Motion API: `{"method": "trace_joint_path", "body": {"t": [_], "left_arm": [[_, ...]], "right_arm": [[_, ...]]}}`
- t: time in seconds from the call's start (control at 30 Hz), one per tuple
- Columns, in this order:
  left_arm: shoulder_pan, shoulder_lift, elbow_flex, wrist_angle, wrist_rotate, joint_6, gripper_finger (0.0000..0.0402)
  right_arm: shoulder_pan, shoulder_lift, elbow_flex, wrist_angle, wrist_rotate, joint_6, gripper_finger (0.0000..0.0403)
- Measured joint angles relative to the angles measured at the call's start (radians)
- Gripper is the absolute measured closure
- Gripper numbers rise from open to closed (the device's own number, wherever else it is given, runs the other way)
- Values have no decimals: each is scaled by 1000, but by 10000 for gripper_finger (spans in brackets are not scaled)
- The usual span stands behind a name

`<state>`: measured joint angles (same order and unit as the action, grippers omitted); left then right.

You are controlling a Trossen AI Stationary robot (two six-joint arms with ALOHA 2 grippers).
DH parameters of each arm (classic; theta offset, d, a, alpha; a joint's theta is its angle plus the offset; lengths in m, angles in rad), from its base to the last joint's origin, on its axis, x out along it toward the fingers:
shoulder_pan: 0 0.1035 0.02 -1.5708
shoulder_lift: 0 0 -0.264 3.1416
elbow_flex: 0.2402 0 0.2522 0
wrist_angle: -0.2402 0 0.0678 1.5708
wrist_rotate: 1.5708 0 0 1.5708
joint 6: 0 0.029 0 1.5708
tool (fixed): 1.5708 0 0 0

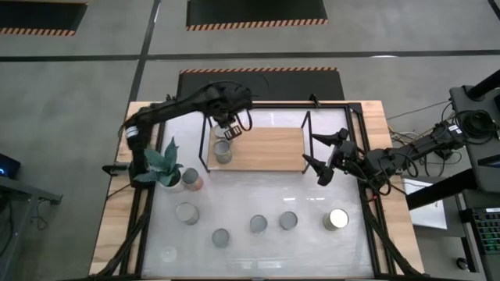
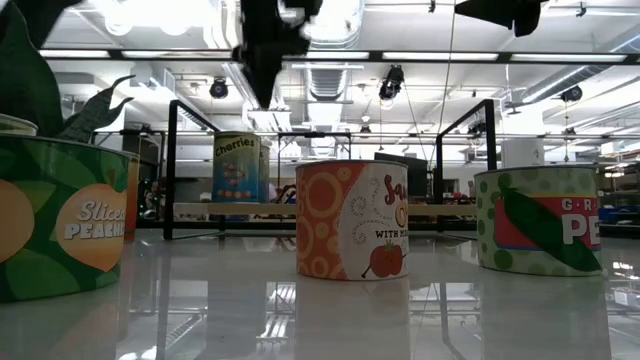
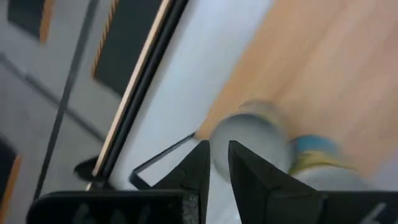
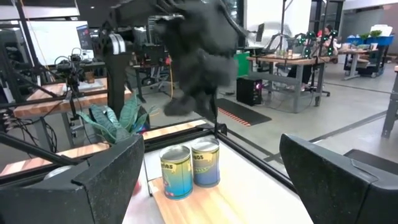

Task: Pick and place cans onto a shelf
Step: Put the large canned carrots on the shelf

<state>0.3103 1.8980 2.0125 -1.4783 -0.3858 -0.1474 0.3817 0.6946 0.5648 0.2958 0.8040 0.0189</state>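
Two cans [image 4: 176, 171] [image 4: 205, 163] stand upright side by side on the left end of the shelf's wood board [image 1: 266, 148]; one shows as a blue "Cherries" can [image 2: 237, 168] in the low view. My left gripper [image 1: 230, 129] [image 3: 219, 149] hangs above them, pointing steeply down, shut with nothing between its fingers and clear of the can tops. Several more cans stand on the white table nearer the front, among them [image 1: 187, 212], [image 1: 258, 225] and a shiny-topped one [image 1: 337, 219]. My right gripper [image 1: 323, 156] waits open off the shelf's right end, holding nothing.
A white pot with a teal plant [image 1: 166, 168] stands left of the shelf, a reddish-sided can [image 1: 192, 180] beside it. The shelf's thin black frame [image 1: 306, 125] rises around the board. The right part of the board is bare wood.
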Motion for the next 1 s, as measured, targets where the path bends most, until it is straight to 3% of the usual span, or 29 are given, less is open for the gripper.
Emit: {"method": "trace_joint_path", "body": {"t": [0.23,0.43,0.6,0.7,0.8,0.9,1.0], "left_arm": [[-234,-213,-197,329,2,56,360],[-458,-400,-517,743,2,223,361],[-561,-524,-721,1035,-46,439,361],[-578,-581,-812,1174,-98,461,361],[-578,-633,-875,1239,-115,426,361],[-578,-666,-914,1241,-117,377,361],[-578,-685,-942,1241,-116,341,361]], "right_arm": [[0,6,0,-10,-28,44,40],[0,10,2,2,-272,166,40],[18,102,90,-122,-469,366,40],[43,207,210,-369,-500,544,40],[73,322,370,-792,-512,827,40],[122,453,539,-1242,-596,1149,40],[187,576,684,-1564,-707,1383,40]]}}
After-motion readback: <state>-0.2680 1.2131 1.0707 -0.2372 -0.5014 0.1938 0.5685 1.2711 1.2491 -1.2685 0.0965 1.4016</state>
